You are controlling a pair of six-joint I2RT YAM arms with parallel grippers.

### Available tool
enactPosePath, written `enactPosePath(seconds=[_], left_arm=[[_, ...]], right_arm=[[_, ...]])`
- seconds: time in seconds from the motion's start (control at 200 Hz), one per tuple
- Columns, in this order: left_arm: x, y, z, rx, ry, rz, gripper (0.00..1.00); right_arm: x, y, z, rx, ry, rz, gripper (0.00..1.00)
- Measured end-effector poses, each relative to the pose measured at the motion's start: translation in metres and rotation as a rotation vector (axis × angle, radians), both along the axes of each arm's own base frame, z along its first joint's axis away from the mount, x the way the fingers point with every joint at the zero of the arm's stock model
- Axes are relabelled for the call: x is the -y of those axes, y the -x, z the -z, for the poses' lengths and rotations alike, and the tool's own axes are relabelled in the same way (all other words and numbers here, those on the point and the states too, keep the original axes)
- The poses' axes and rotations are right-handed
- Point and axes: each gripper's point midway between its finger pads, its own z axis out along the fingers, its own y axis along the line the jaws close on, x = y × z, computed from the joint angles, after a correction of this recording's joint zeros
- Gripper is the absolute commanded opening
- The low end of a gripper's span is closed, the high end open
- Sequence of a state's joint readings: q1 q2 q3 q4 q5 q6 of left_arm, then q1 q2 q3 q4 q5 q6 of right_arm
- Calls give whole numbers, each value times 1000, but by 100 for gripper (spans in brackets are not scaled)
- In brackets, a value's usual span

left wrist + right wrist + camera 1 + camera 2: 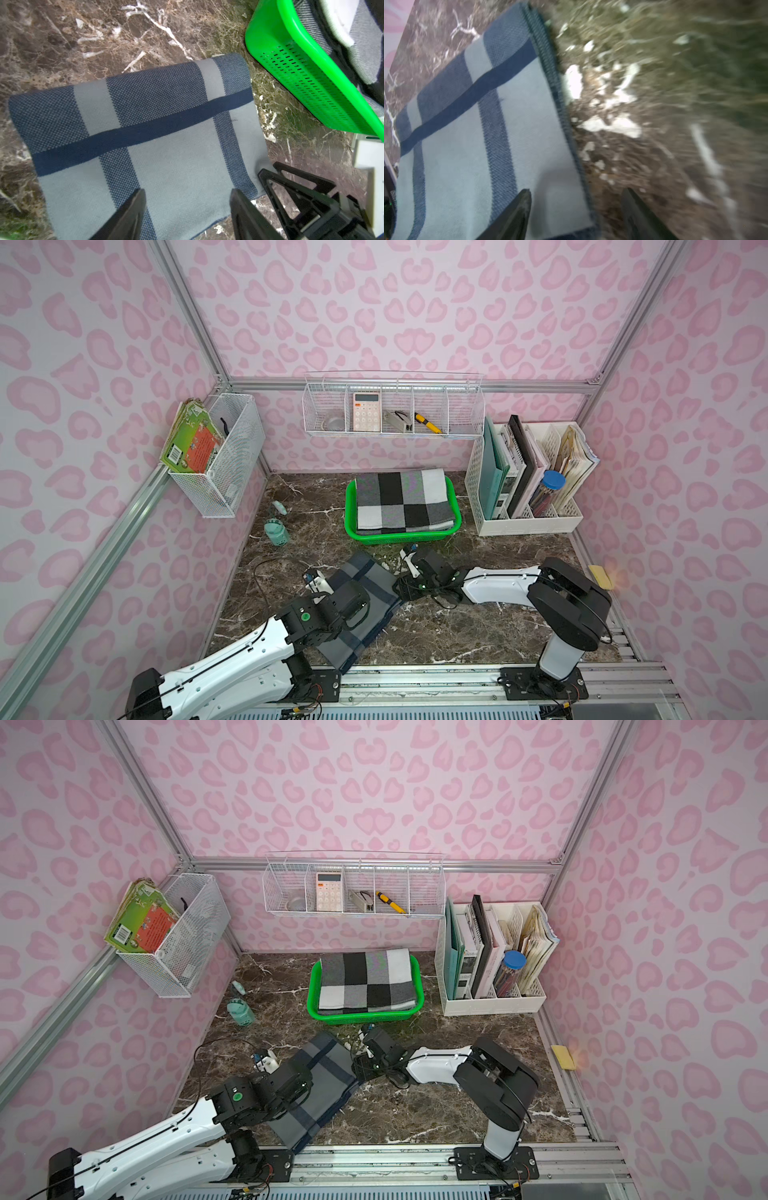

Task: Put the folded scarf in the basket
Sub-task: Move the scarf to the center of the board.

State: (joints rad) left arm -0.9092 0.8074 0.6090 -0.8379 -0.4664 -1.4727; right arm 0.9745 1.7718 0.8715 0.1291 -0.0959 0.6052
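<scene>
The blue-grey scarf (360,605) lies folded on the tabletop (457,630) just before the basket (402,536). Both jaws stand spread, empty: left gripper (188,212) over it, right gripper (576,214) astride its edge. Each should pinch all layers together before lifting

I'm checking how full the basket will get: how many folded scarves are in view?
2. A black, white and grey checked scarf lies inside the bright green plastic basket. A grey and navy striped scarf lies on the marble tabletop nearer the arms. More could be hidden beneath the checked one.
</scene>
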Motion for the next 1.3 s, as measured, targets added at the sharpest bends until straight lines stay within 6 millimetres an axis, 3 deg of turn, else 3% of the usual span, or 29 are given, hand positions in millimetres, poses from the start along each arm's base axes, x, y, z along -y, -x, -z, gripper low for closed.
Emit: enactPosePath(seconds=[0.06, 0.11, 0.14, 0.25, 0.315, 0.46, 0.5, 0.57, 0.625, 0.69, 0.866, 1.006, 1.116, 1.301], left_arm=[[-4, 3, 4, 2, 18, -20, 69], [-6, 5, 6, 5, 34, -36, 69], [-7, 5, 7, 7, 40, -40, 69], [-9, 7, 9, 12, 61, -58, 70], [-8, 6, 8, 15, 69, -61, 70], [-4, 6, 10, 1, 78, -69, 70], [-2, 5, 11, -3, 82, -66, 70], [4, 2, 13, -6, 92, -61, 70], [9, 0, 15, -11, 97, -58, 70], [13, -2, 17, -20, 92, -52, 70], [22, -4, 28, -70, 69, -55, 73], [23, 1, 45, -130, 45, -65, 73], [27, 4, 59, -167, 45, -56, 73], [38, 4, 70, -199, 66, -41, 72]], right_arm=[[-4, 4, 1, -13, -11, -12, 43], [-2, 4, 4, -17, -15, 0, 12], [0, 6, 6, -22, -16, 3, 0], [11, 12, 3, -38, -40, 38, 0], [29, 14, -2, -33, -47, 79, 0], [106, 19, -5, -8, -36, 314, 0], [127, 23, -4, -1, -30, 375, 13], [157, 33, -4, 13, -30, 454, 48], [172, 37, -7, 34, -38, 485, 58], [183, 37, -18, 56, -63, 527, 63], [192, 27, -45, 130, -57, 577, 67], [189, 16, -48, 157, -12, 567, 67], [172, 4, -48, 162, 18, 524, 64], [121, -10, -40, 116, 47, 392, 55]])
